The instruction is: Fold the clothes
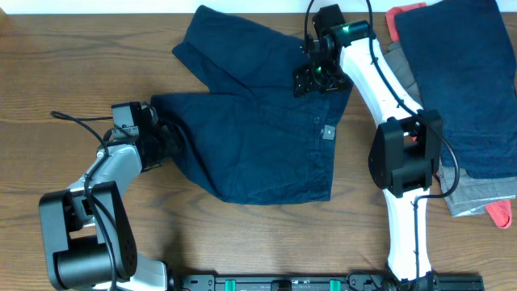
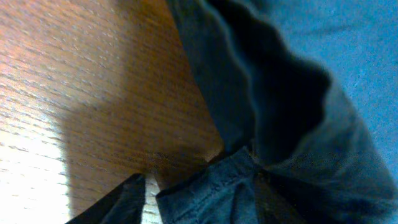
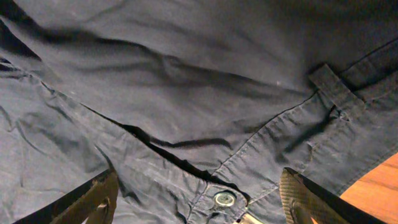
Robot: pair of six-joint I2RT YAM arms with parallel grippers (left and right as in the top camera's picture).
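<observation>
Dark navy shorts (image 1: 258, 121) lie spread on the wooden table. My left gripper (image 1: 166, 141) is at the shorts' left leg hem. In the left wrist view one finger (image 2: 121, 202) shows, with a strip of table between it and the hem (image 2: 208, 193); the other finger is dark against the cloth. My right gripper (image 1: 319, 77) is low over the waistband at the shorts' upper right. It is open (image 3: 199, 202), its fingers either side of the metal button (image 3: 224, 198), next to a belt loop (image 3: 329, 84).
A stack of clothes lies at the right edge: a blue garment (image 1: 460, 81) on top, grey cloth (image 1: 477, 194) and red cloth (image 1: 501, 214) beneath. Bare wood (image 1: 48, 56) lies left of the shorts and in front of them.
</observation>
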